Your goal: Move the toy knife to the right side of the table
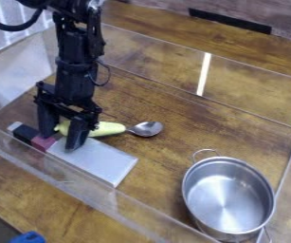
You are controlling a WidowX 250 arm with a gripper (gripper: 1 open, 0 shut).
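The toy spoon (110, 128) lies on the dark wood table (173, 95), its yellow-green handle pointing left and its rounded silver tip (147, 128) pointing right. My gripper (62, 130) reaches down over the handle's left end. One finger (44, 124) stands left of the handle and the other (78, 135) in front of it, with yellow showing between them. The jaws are narrowed around the handle. Whether they press on it I cannot tell.
A flat grey cleaver-like slab (95, 163) with a black-and-maroon handle (34, 139) lies just in front of the gripper. A steel pot (227, 196) stands at the front right. Low clear walls (236, 66) ring the table.
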